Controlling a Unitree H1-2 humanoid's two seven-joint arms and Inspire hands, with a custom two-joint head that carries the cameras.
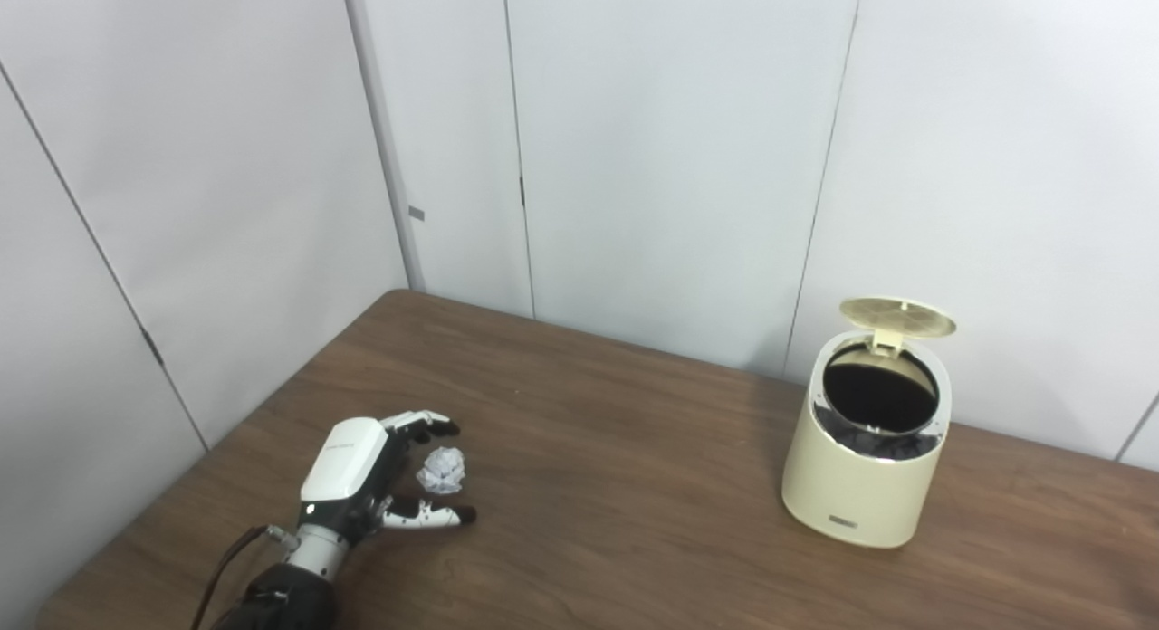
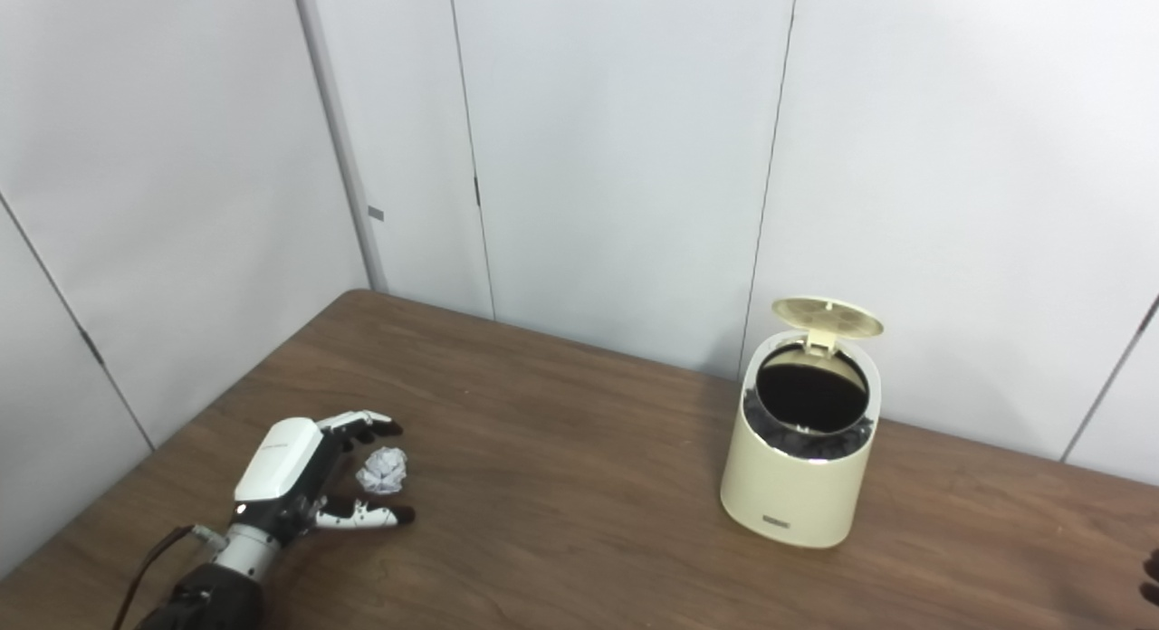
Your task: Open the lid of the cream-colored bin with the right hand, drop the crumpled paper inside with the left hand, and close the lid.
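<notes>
Left hand [image 1: 362,474] rests on the brown wooden surface [image 1: 616,485], fingers spread around the small crumpled white paper ball [image 1: 441,470] — staged for grasp, not yet closed. Cream-colored cylindrical bin [image 1: 865,440] stands well right, round lid [image 1: 897,316] up — ready for drop. Right hand: barely visible, state unclear.

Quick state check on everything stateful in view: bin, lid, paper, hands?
Cream-colored round bin: upright on the brown wooden table.
Bin's hinged lid: open, tipped back.
Crumpled white paper ball: on the table, not gripped.
Left hand: open, fingers around the paper.
Right hand: barely visible; cannot tell.
</notes>
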